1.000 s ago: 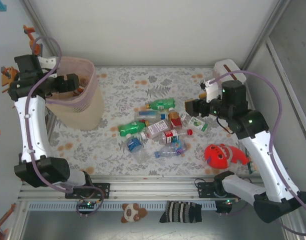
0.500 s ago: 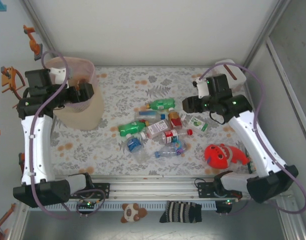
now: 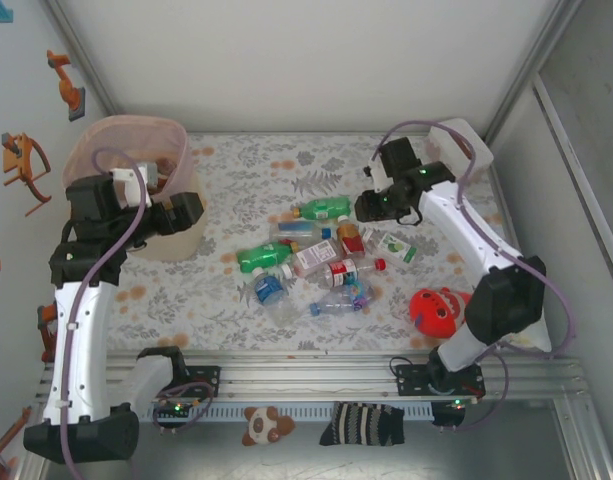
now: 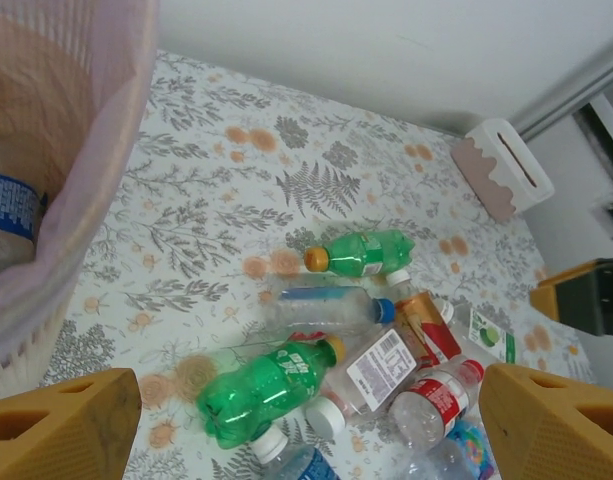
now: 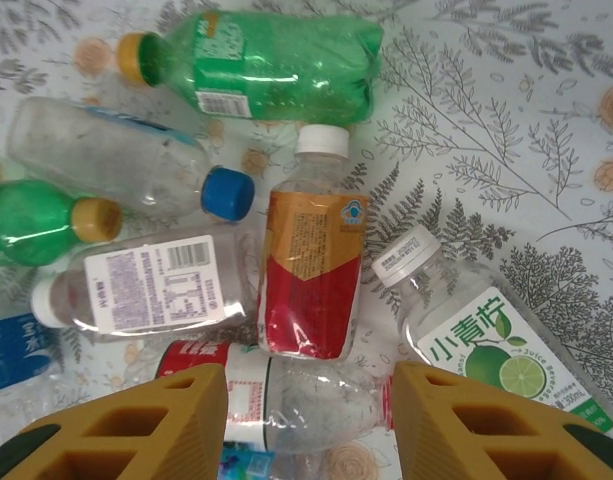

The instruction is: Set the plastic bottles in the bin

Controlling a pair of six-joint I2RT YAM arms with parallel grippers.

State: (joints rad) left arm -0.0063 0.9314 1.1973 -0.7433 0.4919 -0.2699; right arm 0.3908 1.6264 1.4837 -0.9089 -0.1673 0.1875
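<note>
Presently hovers with right gripper (image 5: 311,385) partly open, empty, over plastic bottles (image 5: 311,270) mid-frame; holds left gripper (image 4: 306,400) wide apart, empty, near bin (image 4: 76,150) at upper left.

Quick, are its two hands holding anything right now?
Left gripper: open, empty.
Right gripper: open, empty, above the plastic bottles.
</note>
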